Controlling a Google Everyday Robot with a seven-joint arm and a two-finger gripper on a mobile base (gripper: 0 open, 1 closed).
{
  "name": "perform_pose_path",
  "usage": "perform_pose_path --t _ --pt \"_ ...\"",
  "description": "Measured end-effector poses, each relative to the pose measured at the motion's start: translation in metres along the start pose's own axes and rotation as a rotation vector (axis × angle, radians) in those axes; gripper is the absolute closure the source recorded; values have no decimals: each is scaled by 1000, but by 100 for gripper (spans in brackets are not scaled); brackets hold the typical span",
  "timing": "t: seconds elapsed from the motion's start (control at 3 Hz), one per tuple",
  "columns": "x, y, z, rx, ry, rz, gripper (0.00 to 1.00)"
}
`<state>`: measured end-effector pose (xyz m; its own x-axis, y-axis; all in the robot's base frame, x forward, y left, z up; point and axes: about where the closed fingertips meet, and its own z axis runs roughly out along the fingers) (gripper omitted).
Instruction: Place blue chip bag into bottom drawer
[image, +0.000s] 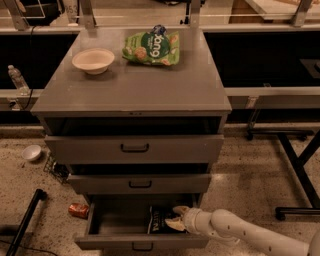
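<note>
The bottom drawer (142, 244) is pulled out at the foot of the grey cabinet. The blue chip bag (160, 220), dark with white lettering, lies inside it toward the right side. My gripper (176, 218) reaches in from the right, on the end of my white arm (240, 231), and sits at the bag's right edge. Its two pale fingers (180, 209) are spread apart, and the bag rests on the drawer floor.
The two upper drawers (135, 148) stand slightly ajar. A bright green snack bag (152, 48) and a pale bowl (93, 60) sit on the cabinet top. An orange can (78, 210), a white bowl (31, 152) and a black pole (22, 222) lie on the floor at left. Black table legs (300, 170) stand at right.
</note>
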<state>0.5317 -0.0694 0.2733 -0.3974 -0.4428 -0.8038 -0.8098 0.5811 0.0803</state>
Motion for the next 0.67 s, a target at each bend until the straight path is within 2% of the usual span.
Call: perform_pose_path --t 0.33,0.67 --pt "-6 1 -72 134 -57 10 78" --pt "7 1 -79 141 -53 32 63"
